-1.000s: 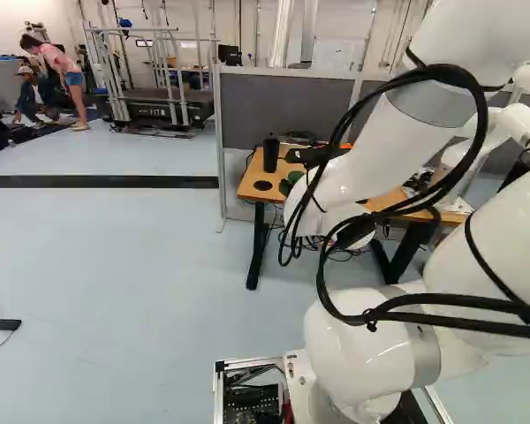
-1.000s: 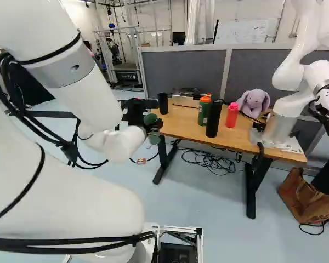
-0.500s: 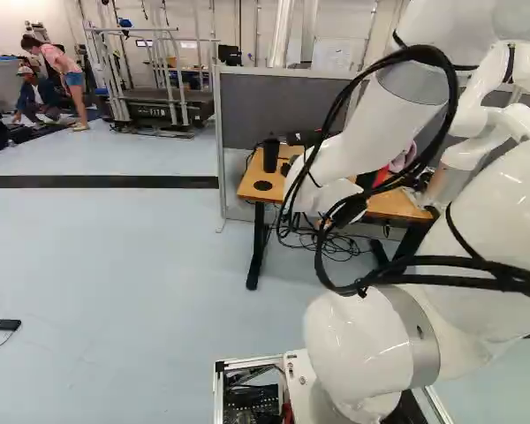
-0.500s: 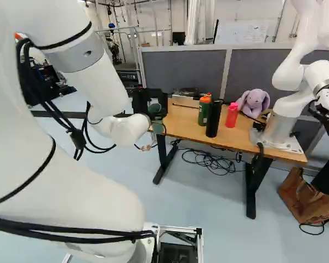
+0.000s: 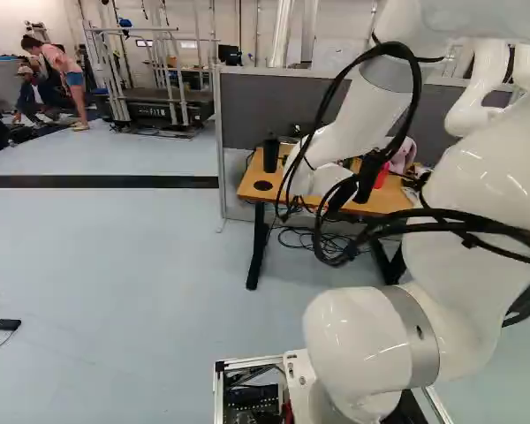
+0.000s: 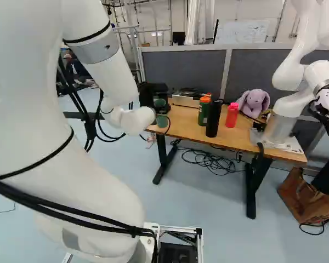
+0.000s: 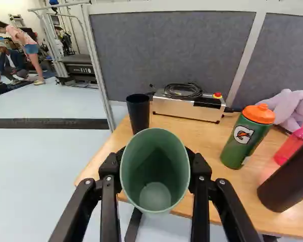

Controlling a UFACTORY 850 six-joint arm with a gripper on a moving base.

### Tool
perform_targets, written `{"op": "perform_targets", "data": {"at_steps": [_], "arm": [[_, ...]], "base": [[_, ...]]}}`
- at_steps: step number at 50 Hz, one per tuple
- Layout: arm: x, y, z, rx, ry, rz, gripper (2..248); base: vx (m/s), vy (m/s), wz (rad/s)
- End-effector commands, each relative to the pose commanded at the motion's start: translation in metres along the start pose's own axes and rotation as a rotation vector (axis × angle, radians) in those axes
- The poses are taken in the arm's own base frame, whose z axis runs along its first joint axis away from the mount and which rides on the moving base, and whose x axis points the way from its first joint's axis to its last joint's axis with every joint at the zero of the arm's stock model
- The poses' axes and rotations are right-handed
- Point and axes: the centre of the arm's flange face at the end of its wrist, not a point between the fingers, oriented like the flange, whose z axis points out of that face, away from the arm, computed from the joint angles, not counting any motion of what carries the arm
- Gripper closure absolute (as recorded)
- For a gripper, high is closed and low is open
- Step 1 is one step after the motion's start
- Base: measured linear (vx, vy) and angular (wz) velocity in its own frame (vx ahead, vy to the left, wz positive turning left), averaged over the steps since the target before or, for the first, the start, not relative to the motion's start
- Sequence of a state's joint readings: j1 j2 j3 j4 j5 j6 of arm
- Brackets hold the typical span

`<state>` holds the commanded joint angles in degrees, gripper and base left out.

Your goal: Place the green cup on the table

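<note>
The white arm takes up the left half of the right base view. The wooden table spans from the middle toward the right. Right at the table's left end, the black gripper is clamped round the green cup, a finger on either side. A dark bottle stands on the table near the view's middle.

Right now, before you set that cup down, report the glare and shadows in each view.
Left base view: small bright glints on the white arm's lower joint; right base view: soft shade on the floor beneath the table; wrist view: a darker patch inside the green cup, a pinkish glow on the tabletop beside the pink bottle.
</note>
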<state>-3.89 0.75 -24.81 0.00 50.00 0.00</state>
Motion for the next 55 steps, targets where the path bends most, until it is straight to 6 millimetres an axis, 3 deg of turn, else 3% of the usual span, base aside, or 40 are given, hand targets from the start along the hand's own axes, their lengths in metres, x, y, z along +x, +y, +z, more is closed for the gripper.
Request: {"op": "perform_targets", "data": {"at_steps": [28, 55], "arm": [[0.013, 0.013, 0.056, -0.028, -0.002, 0.007, 124], [0.010, 0.030, 0.108, -0.056, -0.141, 0.019, 124]], "base": [[0.000, 0.000, 0.000], [0.000, 0.000, 0.000]]}}
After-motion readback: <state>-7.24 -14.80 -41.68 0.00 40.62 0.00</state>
